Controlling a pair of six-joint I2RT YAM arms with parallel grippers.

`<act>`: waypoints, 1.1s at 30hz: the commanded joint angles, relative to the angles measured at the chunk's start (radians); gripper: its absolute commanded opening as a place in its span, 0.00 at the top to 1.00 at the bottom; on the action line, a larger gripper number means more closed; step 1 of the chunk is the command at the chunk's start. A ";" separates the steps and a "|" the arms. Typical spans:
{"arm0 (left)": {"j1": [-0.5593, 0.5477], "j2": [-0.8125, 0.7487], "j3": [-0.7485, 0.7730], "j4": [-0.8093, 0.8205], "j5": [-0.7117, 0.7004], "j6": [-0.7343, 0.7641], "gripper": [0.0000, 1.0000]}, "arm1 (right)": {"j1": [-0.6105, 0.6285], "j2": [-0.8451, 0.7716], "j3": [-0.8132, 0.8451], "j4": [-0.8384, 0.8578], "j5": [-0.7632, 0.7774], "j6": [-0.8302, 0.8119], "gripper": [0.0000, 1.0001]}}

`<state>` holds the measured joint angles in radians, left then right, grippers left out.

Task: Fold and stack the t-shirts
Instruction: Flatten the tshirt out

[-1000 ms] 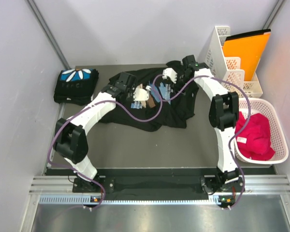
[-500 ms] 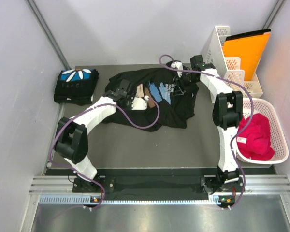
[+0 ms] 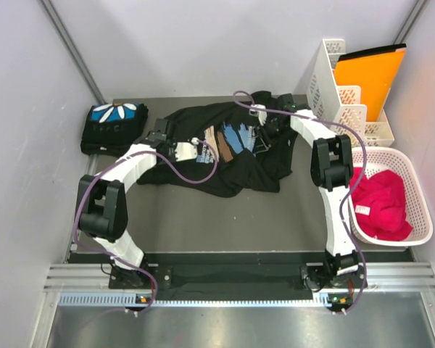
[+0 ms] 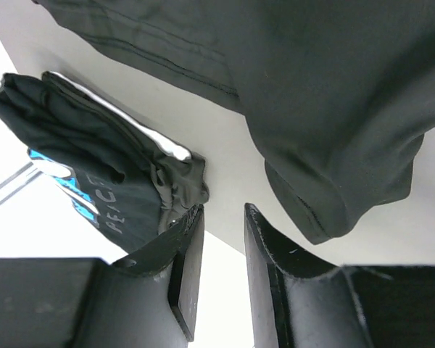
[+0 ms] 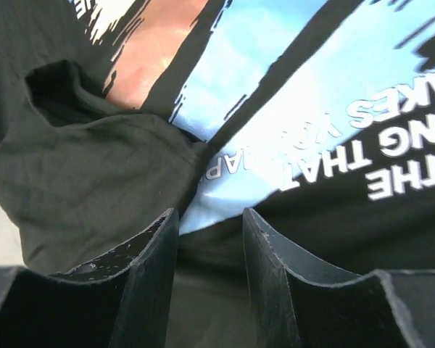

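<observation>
One black t-shirt (image 3: 114,128) lies folded at the back left, its blue print with white petals facing up. A second black t-shirt (image 3: 235,156) is spread and rumpled mid-table, showing a blue-and-tan print (image 3: 228,138). My left gripper (image 3: 155,137) is open by that shirt's left sleeve, between the two shirts. The left wrist view shows the open left gripper (image 4: 223,210) holding nothing, the folded shirt (image 4: 94,181) to one side and the sleeve (image 4: 333,145) to the other. My right gripper (image 3: 264,125) hovers open over the right end of the shirt's print; the right wrist view has the right gripper (image 5: 209,214) over the print (image 5: 290,94).
A white file rack (image 3: 333,87) with an orange folder (image 3: 370,76) stands at the back right. A white basket (image 3: 413,181) holding pink cloth (image 3: 380,203) sits by the right arm. Walls close in left, back and right.
My left gripper has moved left off the chest print to the shirt's left sleeve. The right gripper has shifted slightly left and down over the shirt's print. The spread shirt lies about as before.
</observation>
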<state>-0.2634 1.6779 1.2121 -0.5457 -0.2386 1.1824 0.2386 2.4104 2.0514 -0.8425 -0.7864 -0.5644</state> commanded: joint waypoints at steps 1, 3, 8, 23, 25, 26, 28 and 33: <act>0.013 -0.023 -0.014 0.038 0.036 0.019 0.66 | 0.041 0.003 0.065 -0.009 -0.017 0.003 0.59; 0.018 -0.024 -0.013 0.039 0.041 0.022 0.66 | 0.053 0.006 0.073 -0.012 -0.017 0.001 0.59; 0.020 -0.026 -0.008 0.038 0.048 0.022 0.66 | 0.068 0.001 0.079 0.008 -0.010 0.023 0.59; 0.018 -0.032 -0.003 0.030 0.068 0.010 0.66 | 0.064 -0.040 0.064 0.091 0.187 0.087 0.60; 0.018 -0.030 -0.005 0.029 0.070 0.008 0.66 | 0.064 -0.043 0.065 0.091 0.153 0.093 0.61; 0.018 -0.032 -0.005 0.029 0.071 0.010 0.66 | 0.065 -0.043 0.069 0.089 0.142 0.098 0.61; 0.018 -0.033 -0.005 0.027 0.073 0.010 0.66 | 0.064 -0.046 0.072 0.092 0.124 0.113 0.61; 0.016 -0.040 -0.003 0.027 0.067 0.003 0.66 | 0.062 -0.103 0.049 0.068 0.102 0.093 0.61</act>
<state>-0.2493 1.6779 1.2053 -0.5320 -0.1898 1.1954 0.3000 2.4226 2.0838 -0.7845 -0.6334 -0.4690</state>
